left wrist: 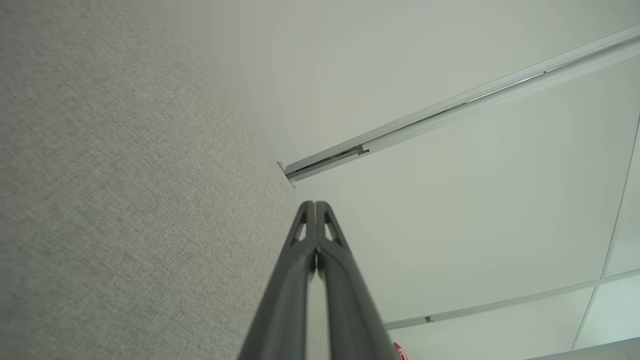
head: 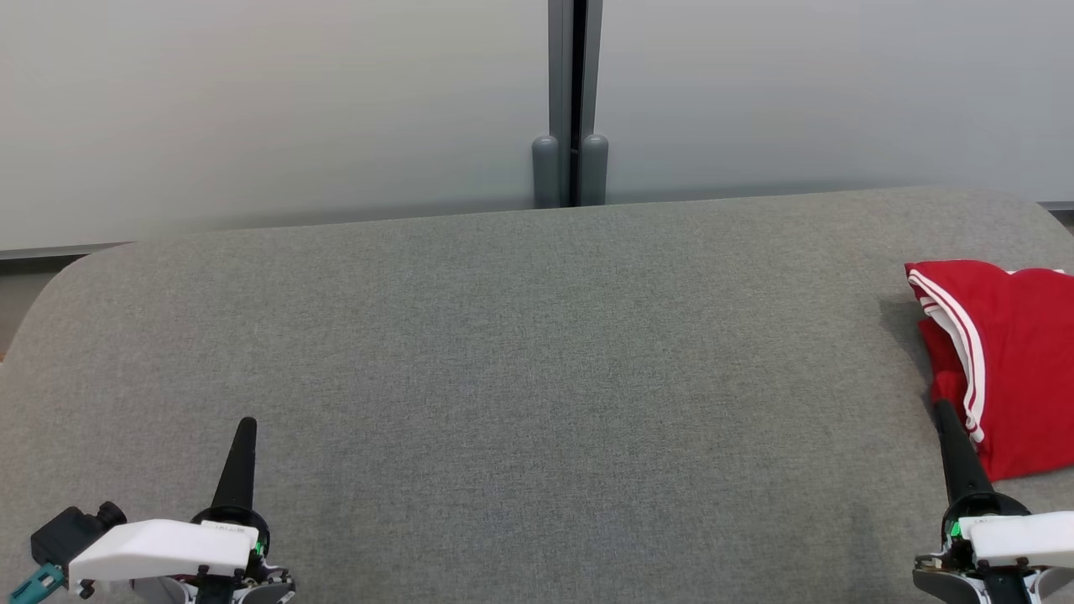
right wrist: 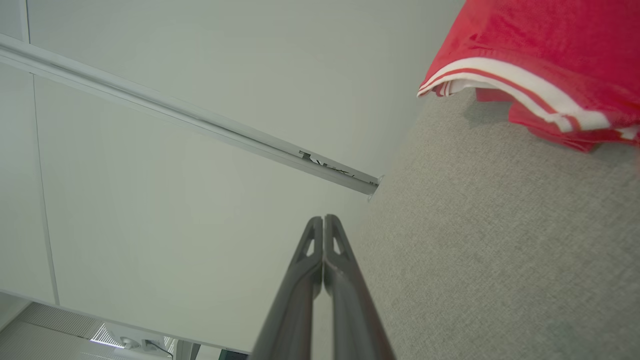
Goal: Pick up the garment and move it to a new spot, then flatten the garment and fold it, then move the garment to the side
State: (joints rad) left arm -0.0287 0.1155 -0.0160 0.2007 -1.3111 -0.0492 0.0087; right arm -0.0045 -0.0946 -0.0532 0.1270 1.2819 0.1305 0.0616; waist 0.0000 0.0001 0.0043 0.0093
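Red garment (head: 1007, 361) lies on surface (head: 537, 377), just ahead-right of right hand (head: 941, 407). Right hand and left hand (head: 247, 422) both clenched, empty.

It looks like an office or lab cubicle: pale partition panels (head: 252, 109) joined by a grey metal post (head: 574, 84) stand along the far edge of a grey fabric-covered bench (head: 537, 377).

Head camera high, forward-down over the bench (head: 503, 352); wrist cameras low, close above it, toward the shared wall post (head: 560, 84).
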